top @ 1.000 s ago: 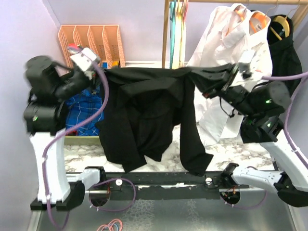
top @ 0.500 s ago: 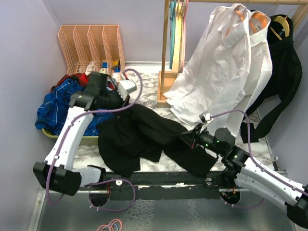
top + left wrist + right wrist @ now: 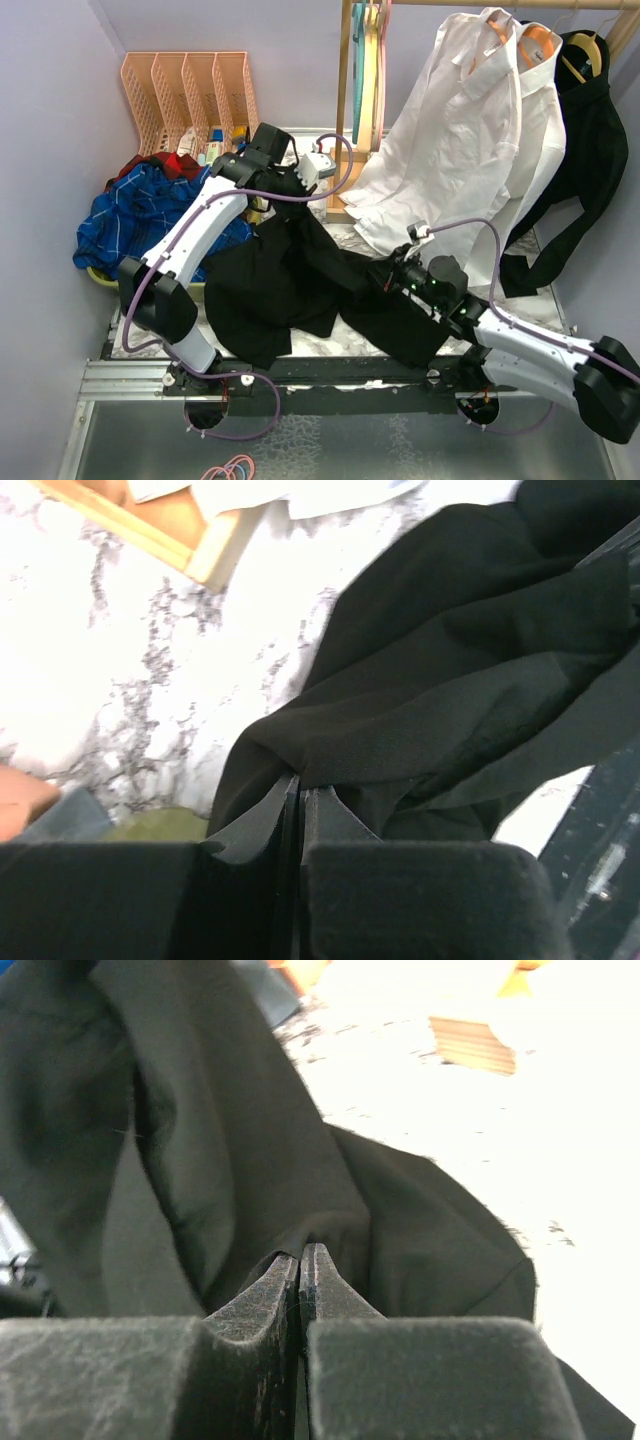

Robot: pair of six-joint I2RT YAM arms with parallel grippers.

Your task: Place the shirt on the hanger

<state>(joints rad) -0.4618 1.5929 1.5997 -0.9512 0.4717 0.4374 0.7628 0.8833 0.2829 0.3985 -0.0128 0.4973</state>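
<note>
Left claw: my fingers are pressed together, pinching a fold of the black shirt above the marble surface.
Right claw: my fingers are pressed together, pinching another fold, low over the surface.
Black shirt: crumpled on the surface between my arms.
Pink hanger: hooked on the wooden rack at the back, well apart from the shirt.

Black shirt lies crumpled on the marble table. Left gripper meets its raised upper edge and right gripper meets its right side. White shirt hangs behind; blue plaid garment lies left, below an orange organizer.
</note>
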